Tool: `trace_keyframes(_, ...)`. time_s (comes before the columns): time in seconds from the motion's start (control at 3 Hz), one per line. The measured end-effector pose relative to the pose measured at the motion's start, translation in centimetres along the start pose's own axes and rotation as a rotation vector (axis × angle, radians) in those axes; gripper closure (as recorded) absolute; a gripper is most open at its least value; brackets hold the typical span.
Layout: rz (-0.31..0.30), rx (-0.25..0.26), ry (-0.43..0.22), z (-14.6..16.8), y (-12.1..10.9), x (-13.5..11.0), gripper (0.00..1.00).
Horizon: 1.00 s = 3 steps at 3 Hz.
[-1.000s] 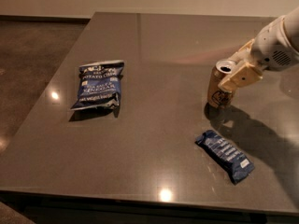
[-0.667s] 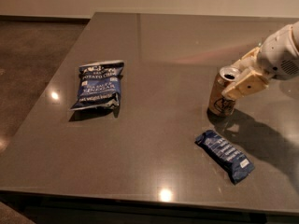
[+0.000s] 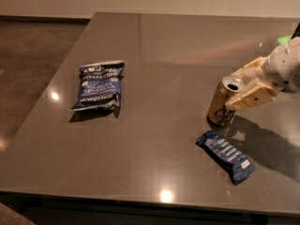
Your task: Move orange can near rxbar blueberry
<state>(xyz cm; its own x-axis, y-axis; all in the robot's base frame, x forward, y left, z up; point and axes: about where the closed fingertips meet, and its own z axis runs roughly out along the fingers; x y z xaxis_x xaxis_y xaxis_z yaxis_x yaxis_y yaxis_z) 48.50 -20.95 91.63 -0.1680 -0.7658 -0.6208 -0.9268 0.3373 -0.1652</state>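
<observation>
Metal this thin makes the orange can [image 3: 219, 108] a light, stiff but dentable thing, judging by its looks. Its smooth side is likely slippery, and with the top open any contents could spill if it tips. The best hold appears to be across the upper body just under the rim, squeezed gently.

The gripper [image 3: 230, 92] reaches in from the right edge and sits there, one beige finger on the far side of the can's top and the other on the near side. The jaws are opening, letting go of the can. The can leans slightly, at the right of the table [image 3: 154, 46]. Its base rests on the surface.

The rxbar blueberry [image 3: 226, 156] lies flat just nearer, close by but apart. A blue chip bag [image 3: 98, 85] lies well off to the left.
</observation>
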Motion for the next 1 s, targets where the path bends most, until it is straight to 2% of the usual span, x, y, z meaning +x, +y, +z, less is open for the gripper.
trace_keyframes(0.67,-0.049,-0.022,-0.007,-0.55,1.41,0.37,0.39)
trace_keyframes(1.0,-0.052,-0.024,-0.022,-0.43,1.55,0.59,0.15)
